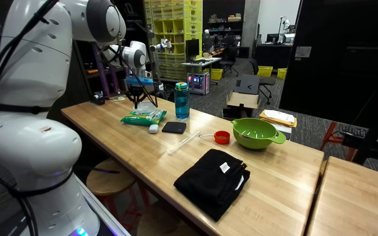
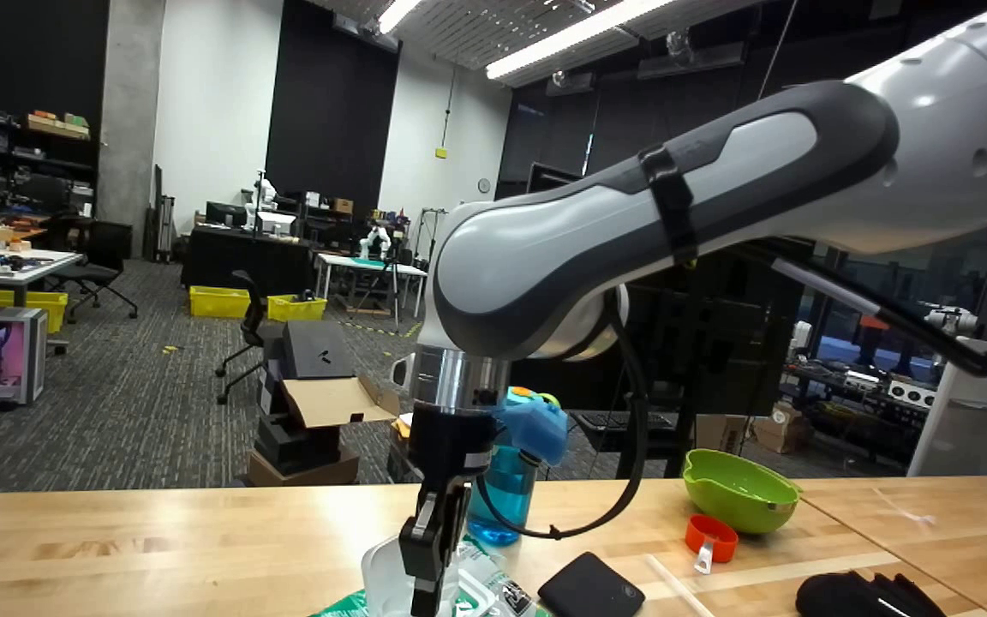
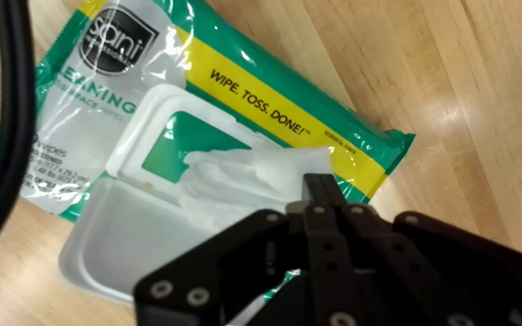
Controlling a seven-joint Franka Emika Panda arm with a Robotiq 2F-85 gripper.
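Note:
A green, yellow and grey pack of cleaning wipes (image 3: 120,97) lies on the wooden table; it also shows in both exterior views (image 1: 139,120) (image 2: 343,608). Its white flip lid (image 3: 116,244) is open, and a crumpled white wipe (image 3: 229,185) sticks out of the opening. My gripper (image 3: 319,181) points down over the pack, beside the lid. Its fingertips are pressed together at the right edge of the wipe, whose folds run towards them. The wipe seems pinched there, though the pinch itself is mostly hidden. The gripper also shows in both exterior views (image 1: 136,105) (image 2: 425,583).
A blue bottle (image 1: 182,101) stands close behind the pack. A white case (image 1: 153,128) and black wallet (image 1: 174,127) lie beside it. Farther along are a clear stick (image 1: 184,142), red measuring cup (image 1: 222,138), green colander (image 1: 251,133) and folded black cloth (image 1: 208,177).

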